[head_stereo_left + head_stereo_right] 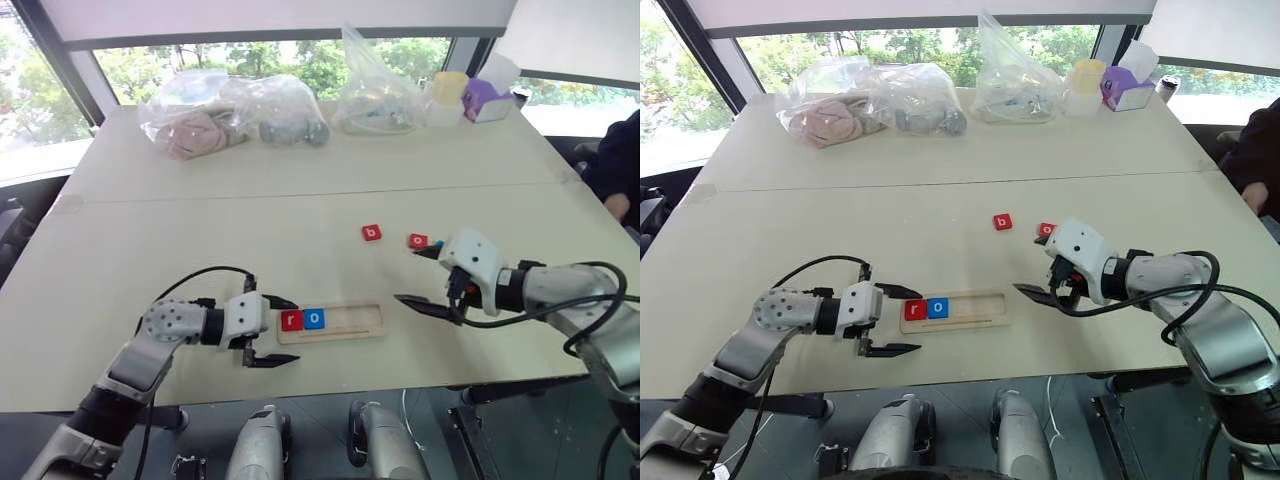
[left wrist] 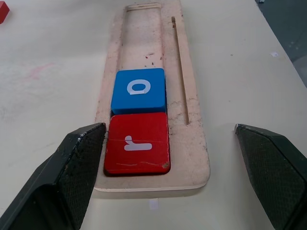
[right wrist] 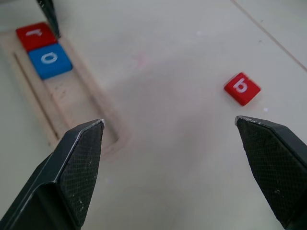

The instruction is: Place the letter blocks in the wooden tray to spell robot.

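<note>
You are looking at a wide pale surface [image 1: 200, 250] made of two tops joined along a seam, and behind it there are large windows with green trees outside. At the far edge lie clear plastic bags [image 1: 235, 112] with soft things inside, a yellow-lidded container [image 1: 447, 95] and a purple box [image 1: 487, 99]; at the right edge you see a person's dark sleeve [image 1: 612, 165]. The wooden tray [image 1: 350, 322] lies near you, in front of the left pincer [image 1: 272, 330], whose fingers stand wide apart around the tray's near end and hold nothing. In the tray, the red r block [image 1: 291, 320] sits at the left end and the blue o block [image 1: 314, 319] touches it on the right; the other places are free. The right pincer [image 1: 418, 278] is also spread wide and holds nothing, above the surface to the right of the tray. The red b block [image 1: 372, 233] lies on the surface beyond the tray, and another red block [image 1: 417, 240] lies just beside the right pincer, with a bit of blue next to it, half hidden by the arm. The left wrist view gives you the scratches in the tray groove and the thin slot beside it; the right wrist view gives you the b clearly beyond the tip of its own right finger
</note>
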